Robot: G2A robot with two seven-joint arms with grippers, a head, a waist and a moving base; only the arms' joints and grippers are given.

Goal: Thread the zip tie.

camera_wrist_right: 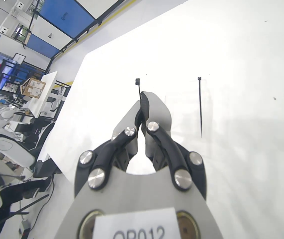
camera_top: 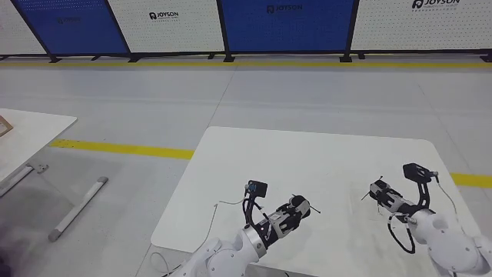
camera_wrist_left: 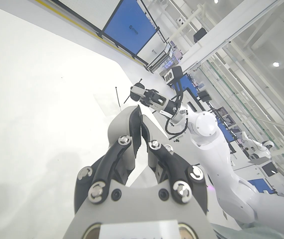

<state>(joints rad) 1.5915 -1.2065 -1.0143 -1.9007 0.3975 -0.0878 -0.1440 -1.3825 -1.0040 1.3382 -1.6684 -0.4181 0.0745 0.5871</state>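
Note:
My right gripper (camera_wrist_right: 142, 95) is shut on a black zip tie (camera_wrist_right: 138, 85), whose square head pokes out just past the fingertips. In the left wrist view that gripper (camera_wrist_left: 135, 93) hovers over the white table (camera_top: 307, 154) with the tie's ends sticking out on both sides. A second black zip tie (camera_wrist_right: 200, 105) lies flat on the table beside it, between the two arms (camera_wrist_left: 118, 96). My left gripper (camera_wrist_left: 139, 110) is shut on another black zip tie. In the top view it (camera_top: 302, 204) sits near the table's front edge, to the left of the right gripper (camera_top: 377, 190).
The table's rounded far corners and front edge bound the work area, and most of its surface is bare. A second white table (camera_top: 23, 135) stands off to the left. Blue and white panels (camera_top: 284, 8) line the back beyond a yellow floor line.

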